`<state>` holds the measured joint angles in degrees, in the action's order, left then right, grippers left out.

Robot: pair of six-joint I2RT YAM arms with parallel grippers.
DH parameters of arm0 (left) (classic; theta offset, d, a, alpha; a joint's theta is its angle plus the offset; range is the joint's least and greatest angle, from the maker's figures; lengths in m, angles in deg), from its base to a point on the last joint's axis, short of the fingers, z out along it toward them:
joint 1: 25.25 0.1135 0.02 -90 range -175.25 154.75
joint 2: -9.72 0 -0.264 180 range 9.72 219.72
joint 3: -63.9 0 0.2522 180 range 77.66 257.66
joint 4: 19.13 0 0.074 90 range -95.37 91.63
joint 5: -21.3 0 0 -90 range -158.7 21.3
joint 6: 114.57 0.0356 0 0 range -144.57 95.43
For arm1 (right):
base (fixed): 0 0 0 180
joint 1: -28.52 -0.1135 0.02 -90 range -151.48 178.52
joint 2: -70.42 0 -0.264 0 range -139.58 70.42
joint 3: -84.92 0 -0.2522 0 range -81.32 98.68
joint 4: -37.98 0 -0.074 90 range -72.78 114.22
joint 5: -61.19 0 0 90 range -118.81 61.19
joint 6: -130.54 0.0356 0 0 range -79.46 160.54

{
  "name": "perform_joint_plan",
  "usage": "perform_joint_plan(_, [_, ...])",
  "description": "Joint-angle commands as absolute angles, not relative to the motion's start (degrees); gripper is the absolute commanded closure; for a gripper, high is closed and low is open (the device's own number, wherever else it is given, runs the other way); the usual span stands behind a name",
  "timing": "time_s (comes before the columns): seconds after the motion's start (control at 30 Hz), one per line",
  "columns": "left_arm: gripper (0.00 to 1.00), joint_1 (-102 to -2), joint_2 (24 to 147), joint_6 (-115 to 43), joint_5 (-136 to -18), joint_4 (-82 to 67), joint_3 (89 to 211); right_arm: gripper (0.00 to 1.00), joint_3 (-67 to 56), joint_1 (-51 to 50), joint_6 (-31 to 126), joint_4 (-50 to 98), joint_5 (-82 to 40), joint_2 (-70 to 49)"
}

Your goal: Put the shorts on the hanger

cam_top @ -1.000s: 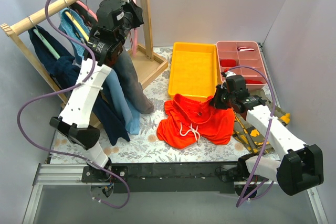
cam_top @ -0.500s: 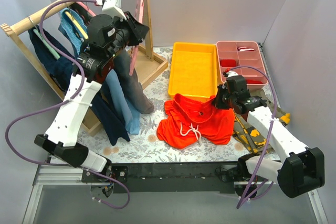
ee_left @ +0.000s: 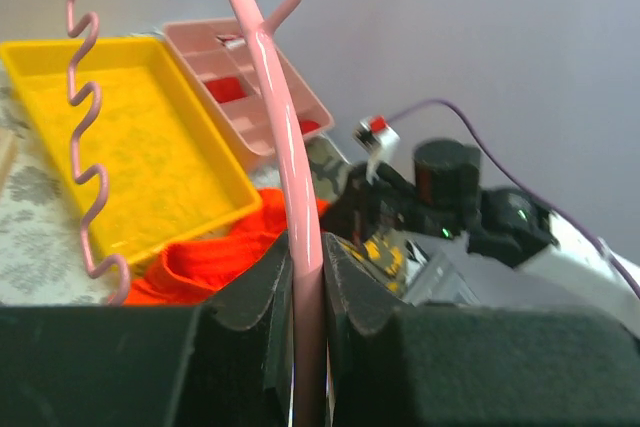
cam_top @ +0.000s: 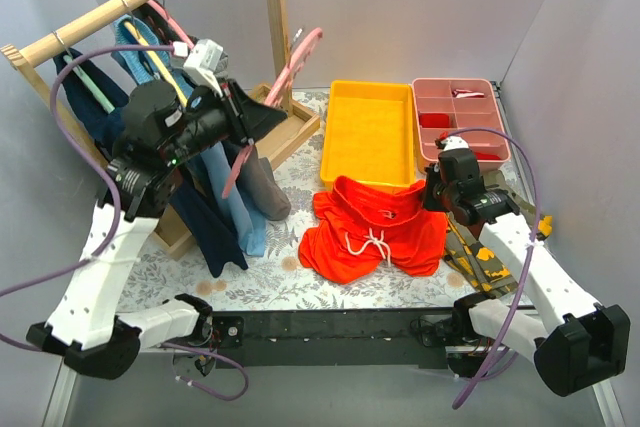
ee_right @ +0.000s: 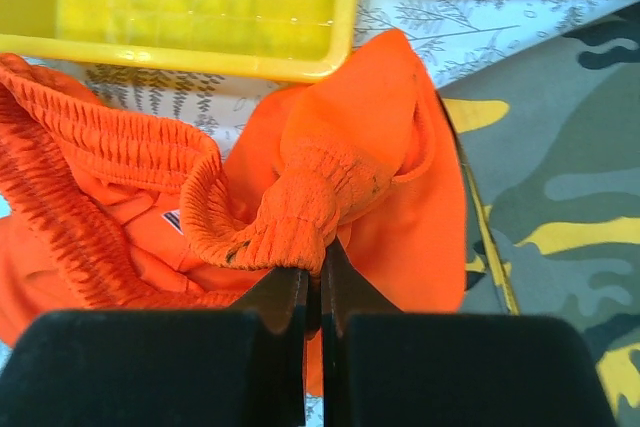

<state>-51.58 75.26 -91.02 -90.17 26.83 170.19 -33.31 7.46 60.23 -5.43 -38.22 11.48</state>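
Orange ribbed waistband of shorts (ee_right: 385, 177) pinched in right tool (ee_right: 313, 275); smooth thin pink hanger (ee_left: 276, 87) clamped by left tool (ee_left: 308, 259).

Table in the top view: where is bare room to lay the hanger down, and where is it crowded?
Bare table lies at the near edge between the hanging clothes and the shorts, and the yellow tray is empty. The right side is crowded: shorts, right gripper, camouflage garment and pink box sit close together.
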Motion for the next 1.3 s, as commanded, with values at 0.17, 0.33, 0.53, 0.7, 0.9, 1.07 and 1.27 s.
perform_joint_plan(0.17, [1.0,-51.62,61.33,-94.35,-118.87,26.36,147.73,0.99,-29.2,5.84,58.21,-8.83,-46.21,13.03])
perform_joint_plan(0.33, [1.0,-52.84,57.98,-95.14,-125.64,25.04,141.3,0.99,-28.42,5.23,58.38,-8.74,-46.21,11.54])
perform_joint_plan(0.53, [1.0,-54.25,57.53,-95.41,-128.9,23.89,137.52,0.99,-27.62,4.7,58.65,-8.92,-46.82,10.48])
perform_joint_plan(0.7, [1.0,-54.34,59.64,-96.02,-129.17,21.53,136.9,0.98,-27.97,4.17,59.7,-9.09,-46.83,10.57])
perform_joint_plan(0.9, [1.0,-57.32,63.16,-95.76,-126.63,18.71,136.46,0.92,-29.11,3.91,60.14,-9.18,-46.3,11.53])
perform_joint_plan(1.07, [1.0,-64.62,65.44,-94.62,-117.94,17.83,137.43,0.89,-29.91,3.82,60.41,-9.27,-46.39,12.32])
perform_joint_plan(1.27, [1.0,-66.47,67.55,-94.62,-114.93,13.36,135.59,0.81,-30.7,3.82,60.76,-10.15,-46.38,13.03])
